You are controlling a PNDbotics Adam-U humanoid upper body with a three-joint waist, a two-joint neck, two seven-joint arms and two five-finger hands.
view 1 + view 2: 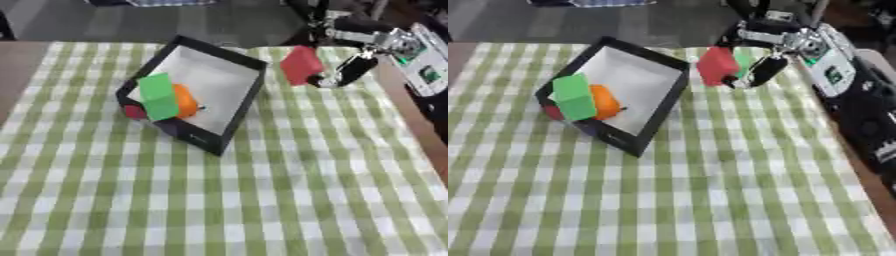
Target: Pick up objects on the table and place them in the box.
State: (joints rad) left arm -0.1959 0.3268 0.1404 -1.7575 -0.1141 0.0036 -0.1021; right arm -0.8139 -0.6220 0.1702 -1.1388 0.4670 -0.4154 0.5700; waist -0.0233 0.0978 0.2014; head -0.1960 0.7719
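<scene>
The right robot hand (pixel 350 70), fingers clamped on a red block (pixel 301 65), hangs at about 2 o'clock from the black-walled, white-floored box (pixel 247 97); left robot hand unseen.

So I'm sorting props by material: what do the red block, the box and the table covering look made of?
Red block: probably painted wood or foam, matte with flat faces. Box: looks like cardboard, thin black walls, white inside. Table covering: woven cloth, green-and-white check.

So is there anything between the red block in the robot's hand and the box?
Nothing visible. The right hand holds the red block just right of the box, with only bare tablecloth between them.
</scene>
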